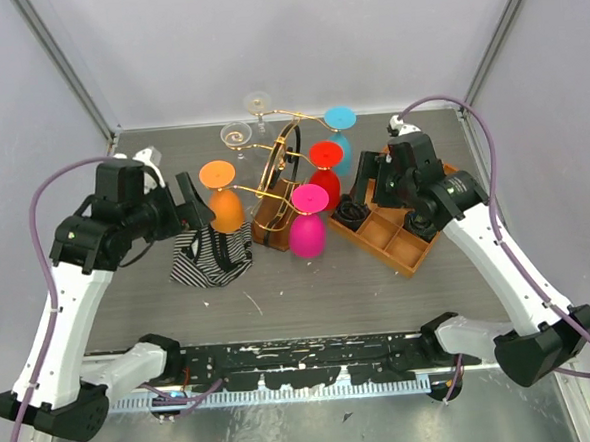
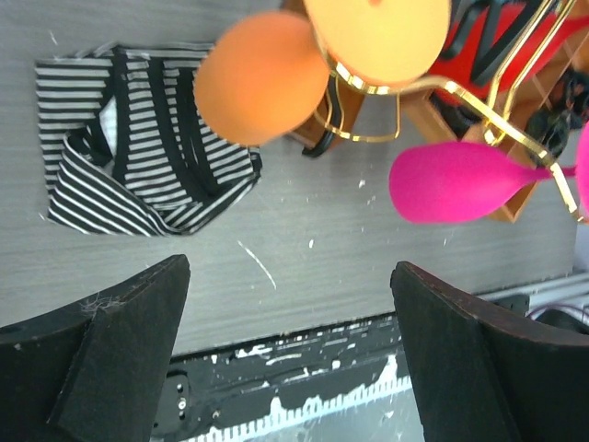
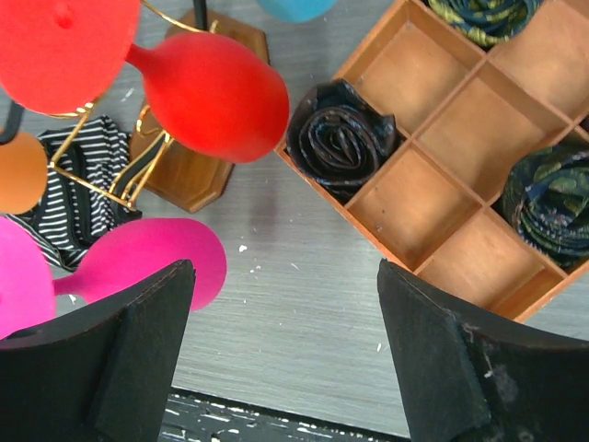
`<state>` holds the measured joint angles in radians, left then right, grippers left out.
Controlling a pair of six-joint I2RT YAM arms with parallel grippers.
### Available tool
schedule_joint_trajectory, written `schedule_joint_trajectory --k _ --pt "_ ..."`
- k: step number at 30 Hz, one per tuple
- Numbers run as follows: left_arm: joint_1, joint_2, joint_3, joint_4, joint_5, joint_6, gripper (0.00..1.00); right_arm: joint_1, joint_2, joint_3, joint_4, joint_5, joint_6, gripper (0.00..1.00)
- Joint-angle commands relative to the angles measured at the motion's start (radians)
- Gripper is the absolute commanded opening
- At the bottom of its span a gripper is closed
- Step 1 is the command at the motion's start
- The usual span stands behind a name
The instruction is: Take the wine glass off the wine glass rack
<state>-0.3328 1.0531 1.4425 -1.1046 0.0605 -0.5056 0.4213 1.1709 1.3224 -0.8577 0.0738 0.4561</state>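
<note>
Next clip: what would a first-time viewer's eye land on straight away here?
Mid-table, bright glasses hang from the gold wine glass rack: an orange glass, a pink glass, a red glass and a blue glass. A striped cloth lies left of it. To its right sits an orange wooden tray holding rolled ties.
</note>
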Motion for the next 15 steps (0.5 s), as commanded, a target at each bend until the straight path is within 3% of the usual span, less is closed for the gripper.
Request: schedule_joint_trajectory --k 1,5,6,10,13,15 --pt "-0.015 -0.054 -0.107 0.056 0.075 -0.007 0.98 -0.006 -0.033 -0.014 -0.014 0.059 0.025 0.85" --pt "-0.017 -0.11 -0.16 0.052 0.067 -0.021 0.98 -0.004 -0.082 -0.028 0.1 -0.112 -0.036 0.81" --pt "-0.017 -0.12 -0.166 0.055 0.068 -0.028 0.98 0.0 -0.091 -0.026 0.126 -0.161 -0.053 0.84" --pt "-0.018 -0.147 -0.165 0.054 0.064 -0.051 0.98 0.041 -0.021 0.063 -0.021 0.119 -0.042 0.98" --pt "-0.017 -0.163 -0.169 0.031 0.055 -0.063 0.98 0.007 0.012 0.015 -0.049 0.259 -0.008 1.0" --pt "-0.017 -0.177 -0.18 0.004 0.041 -0.073 0.98 -0.088 0.033 -0.023 -0.064 0.298 -0.001 1.0"
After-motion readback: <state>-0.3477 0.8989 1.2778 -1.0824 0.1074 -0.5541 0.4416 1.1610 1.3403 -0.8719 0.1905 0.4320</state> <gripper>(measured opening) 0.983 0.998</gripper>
